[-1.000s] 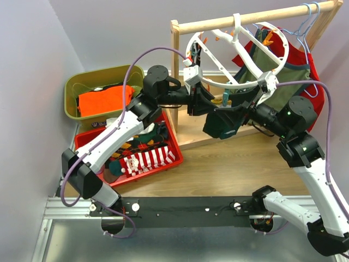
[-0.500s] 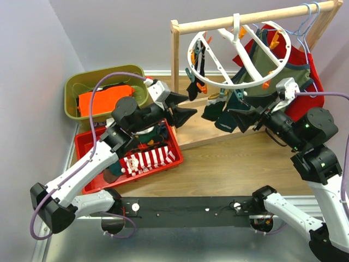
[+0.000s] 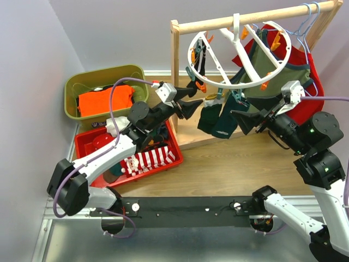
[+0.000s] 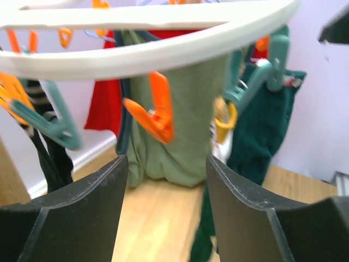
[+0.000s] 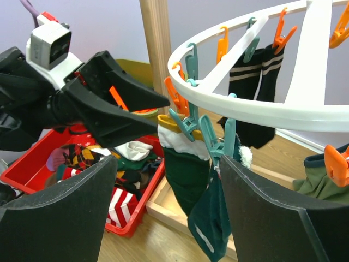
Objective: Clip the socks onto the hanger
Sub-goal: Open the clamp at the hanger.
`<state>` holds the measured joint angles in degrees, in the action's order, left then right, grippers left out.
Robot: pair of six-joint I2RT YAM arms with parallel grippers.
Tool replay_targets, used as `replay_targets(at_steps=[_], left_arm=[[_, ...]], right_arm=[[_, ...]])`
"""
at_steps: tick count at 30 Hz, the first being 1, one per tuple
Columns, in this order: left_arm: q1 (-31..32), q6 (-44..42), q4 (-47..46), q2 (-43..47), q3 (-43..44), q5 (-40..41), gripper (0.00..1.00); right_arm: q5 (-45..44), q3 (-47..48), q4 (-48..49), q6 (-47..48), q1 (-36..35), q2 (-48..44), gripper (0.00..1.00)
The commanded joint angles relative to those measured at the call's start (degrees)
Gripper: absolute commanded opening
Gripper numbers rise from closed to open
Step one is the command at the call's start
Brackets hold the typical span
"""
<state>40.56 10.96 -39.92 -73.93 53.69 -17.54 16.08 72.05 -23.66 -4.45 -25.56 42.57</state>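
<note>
Your left gripper [image 3: 193, 107] sits just left of the hanger [image 3: 190, 52] with its fingers apart and nothing in them. Your right gripper [image 3: 240, 121] is spread and empty too, on the hanger's near right. Two dark green socks [image 3: 214, 119] hang clipped to the ring between the grippers, black socks [image 3: 198, 59] hang at its left rim, and more socks [image 3: 146, 159] lie in the red bin [image 3: 176, 147].

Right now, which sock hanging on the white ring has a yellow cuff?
The dark green sock, the one nearest the wooden post. The teal sock beside it and the black striped pair show no yellow.
</note>
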Motion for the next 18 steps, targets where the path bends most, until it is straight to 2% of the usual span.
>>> replay_targets(at_steps=[1, 9, 18], left_arm=[[-1.71, -0.86, -9.64, -2.27, 2.82, 1.20, 0.65], [-2.59, -0.94, -12.11, -7.45, 5.37, -9.78, 0.65], [-2.85, -1.03, -12.20, -12.54, 10.20, -13.04, 0.65]], right_arm=[[-0.52, -0.24, -1.47, -0.39, -0.54, -1.08, 0.84], [-0.69, 0.72, -2.44, 0.23, -0.54, -1.00, 0.84], [0.09, 1.25, -2.71, 0.14, -0.54, -0.99, 0.84]])
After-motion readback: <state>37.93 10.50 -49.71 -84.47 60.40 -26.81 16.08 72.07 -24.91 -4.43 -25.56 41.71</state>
